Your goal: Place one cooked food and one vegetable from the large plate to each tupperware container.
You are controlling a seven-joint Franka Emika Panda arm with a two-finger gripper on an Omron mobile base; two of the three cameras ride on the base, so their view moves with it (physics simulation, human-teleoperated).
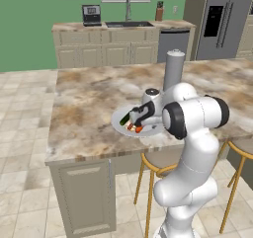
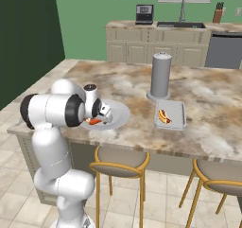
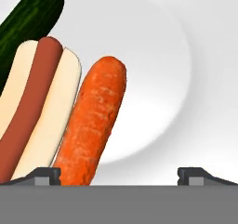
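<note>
Tool (image 3: 119,174): jaws standing wide apart, gripping nothing, hovering low over large plate (image 3: 153,42) on counter (image 2: 142,80). Carrot (image 3: 93,121), hot dog (image 3: 35,111), cucumber (image 3: 28,18) lying side by side on plate. Second hot dog (image 2: 164,116) sitting in grey tupperware tray (image 2: 176,112). No legible writing.

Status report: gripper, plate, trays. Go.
Gripper open, low over the large plate. Carrot by one fingertip, beside hot dog and cucumber. One hot dog already in a tray. Nothing blocking.
</note>
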